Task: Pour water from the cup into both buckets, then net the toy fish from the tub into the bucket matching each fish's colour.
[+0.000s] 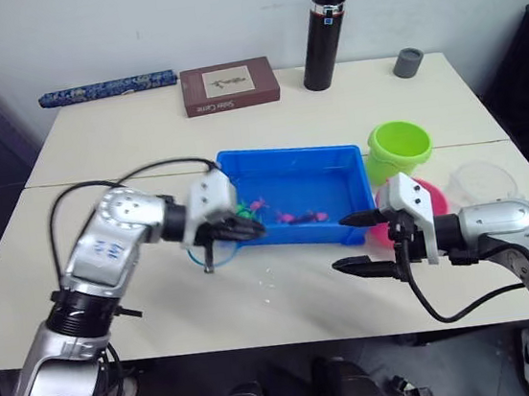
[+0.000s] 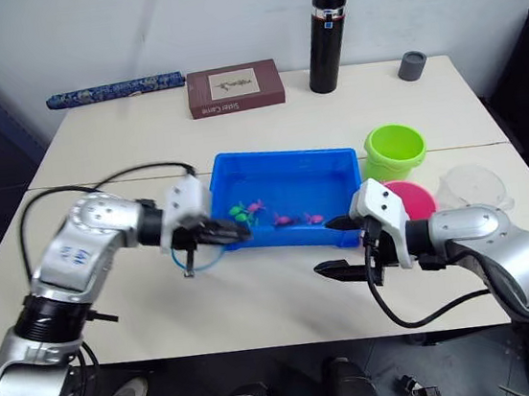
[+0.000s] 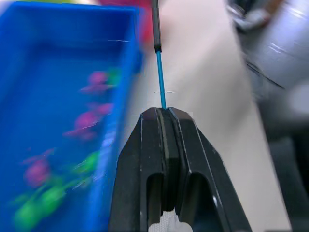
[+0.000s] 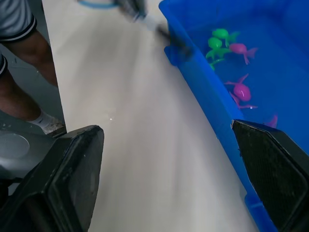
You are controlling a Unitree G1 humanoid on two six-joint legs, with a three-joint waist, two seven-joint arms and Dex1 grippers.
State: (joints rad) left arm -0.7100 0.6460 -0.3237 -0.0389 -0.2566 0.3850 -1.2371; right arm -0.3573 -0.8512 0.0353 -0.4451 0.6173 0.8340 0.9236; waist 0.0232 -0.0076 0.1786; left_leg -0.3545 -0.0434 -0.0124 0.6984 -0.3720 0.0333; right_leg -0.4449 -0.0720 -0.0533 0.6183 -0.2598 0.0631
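The left end effector was clamped on the net handle beside the tub; the right end effector was spread wide, empty; the net's mesh was hard to make out.

Silver-grey metallic arm shells, white wrist housings, black cables looping along both arms. Left end effector and right end effector: two black fingers each.

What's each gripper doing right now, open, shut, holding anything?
Left gripper: jaws shut on the net handle, beside the tub.
Right gripper: jaws open, holding nothing.
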